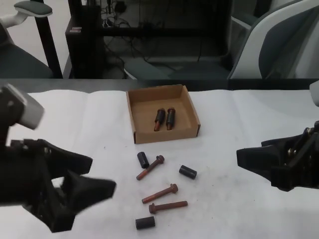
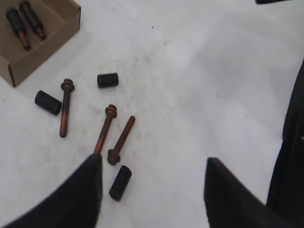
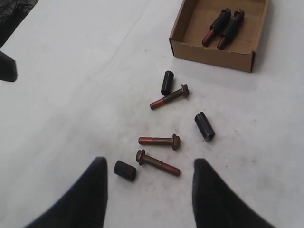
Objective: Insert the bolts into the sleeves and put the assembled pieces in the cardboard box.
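While the left gripper [image 2: 153, 161] is hanging wide open and empty, the near sleeve [image 1: 145, 223] is lying close to its right, long axis running left-right; the right gripper [image 3: 148, 164], likewise open and empty, is sitting farther off.

Bright, even light from above washes the white bench cover [image 1: 239, 119] almost to glare across the lower half of the high view, while the room along the top edge stays dim. The bolts [image 1: 159, 193] and sleeves [image 1: 188, 172] cast only short, faint shadows.
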Controlling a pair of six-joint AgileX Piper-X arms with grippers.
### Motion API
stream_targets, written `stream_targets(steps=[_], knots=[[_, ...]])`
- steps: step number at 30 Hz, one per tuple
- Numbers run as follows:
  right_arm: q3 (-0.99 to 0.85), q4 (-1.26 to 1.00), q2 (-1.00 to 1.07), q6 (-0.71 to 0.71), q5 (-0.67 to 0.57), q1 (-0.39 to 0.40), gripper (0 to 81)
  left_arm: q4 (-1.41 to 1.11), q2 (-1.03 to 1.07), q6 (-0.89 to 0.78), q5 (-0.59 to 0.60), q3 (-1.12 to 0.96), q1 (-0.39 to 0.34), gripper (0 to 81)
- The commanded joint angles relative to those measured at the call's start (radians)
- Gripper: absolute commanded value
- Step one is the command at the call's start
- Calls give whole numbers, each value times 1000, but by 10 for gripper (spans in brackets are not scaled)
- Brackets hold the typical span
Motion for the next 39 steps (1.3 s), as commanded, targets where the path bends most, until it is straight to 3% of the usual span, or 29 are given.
stream_targets(steps=[1,2,8,11,13,17,23,27,32,39], knots=[[0,-9,0,-8,0,2,539,2,42,18,-8,-5,0,700],[0,-9,0,-8,0,2,539,-2,52,18,-6,-5,0,700],[0,-9,23,-12,0,2,531,-3,43,18,20,-14,0,301],[-4,-9,103,-64,-43,1,442,-5,29,18,20,-28,0,118],[-19,-6,181,-104,-70,1,386,-3,21,18,20,-37,0,56],[-98,24,383,-267,-71,-2,371,-1,1,-40,23,-40,0,43],[-328,221,713,-655,-62,-2,371,2,-41,-60,23,-40,0,43],[-485,332,868,-823,22,-2,371,2,-66,-60,23,-40,0,43],[-624,383,986,-932,106,-2,371,2,-88,-66,23,-40,0,43],[-699,366,1031,-943,123,-5,371,2,-100,-69,23,-40,0,43]])
